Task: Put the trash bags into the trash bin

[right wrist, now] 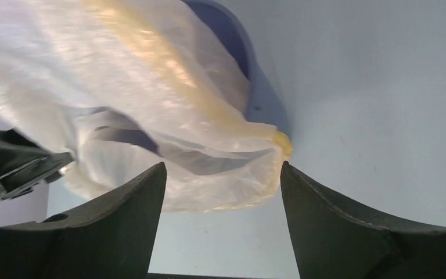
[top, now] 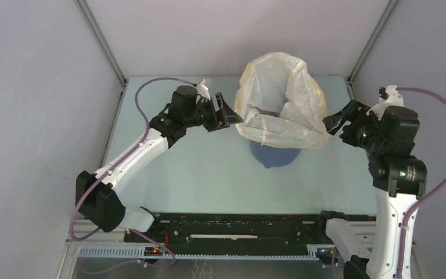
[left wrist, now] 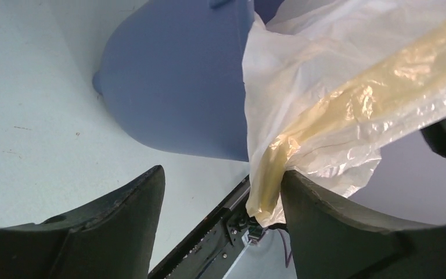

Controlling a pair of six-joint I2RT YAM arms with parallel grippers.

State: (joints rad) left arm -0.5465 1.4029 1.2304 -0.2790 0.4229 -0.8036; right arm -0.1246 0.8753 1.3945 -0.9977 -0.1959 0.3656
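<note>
The thin whitish yellow-rimmed plastic bag (top: 280, 107) was set open over the round blue plastic bin (top: 274, 157), with the left gripper (top: 228, 113) and right gripper (top: 333, 123) placed beside it, jaws wide, likely for spreading it.

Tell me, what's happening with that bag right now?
Left gripper open against trash bag rim. Right gripper open beside it. Bag upright over blue bin, mouth open. Nothing blocking.
</note>
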